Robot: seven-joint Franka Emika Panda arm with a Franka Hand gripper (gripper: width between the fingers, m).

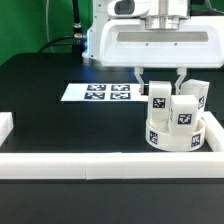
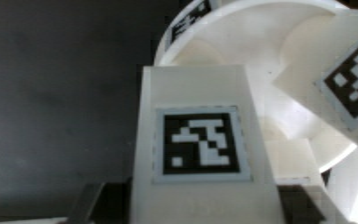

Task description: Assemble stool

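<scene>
- Where the gripper hangs over the round seat, its fingers pinch an upright white leg standing on the seat; a second leg stands just beside it.
- Black-and-white square tags mark each leg; no readable writing.
- Seat sits on a black table, against the white border rail, near the exterior view's right.
- Marker board lies flat behind; green backdrop beyond.
</scene>
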